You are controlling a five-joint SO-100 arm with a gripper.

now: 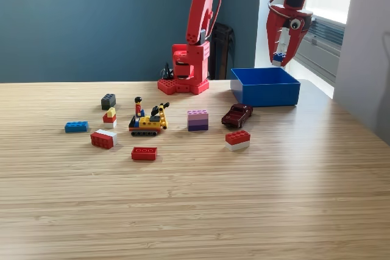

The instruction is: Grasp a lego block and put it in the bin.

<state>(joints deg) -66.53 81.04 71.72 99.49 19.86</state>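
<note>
the jaws (pixel 280 58) hold a blue block (pixel 278 57) above the bin (pixel 265 94) (drop step); next, i'd say, they open.

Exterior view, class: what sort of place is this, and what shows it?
Probably a home or office room used as a hobby robot bench: a wooden table, scattered toy blocks such as the purple block, and a window radiator.
</note>
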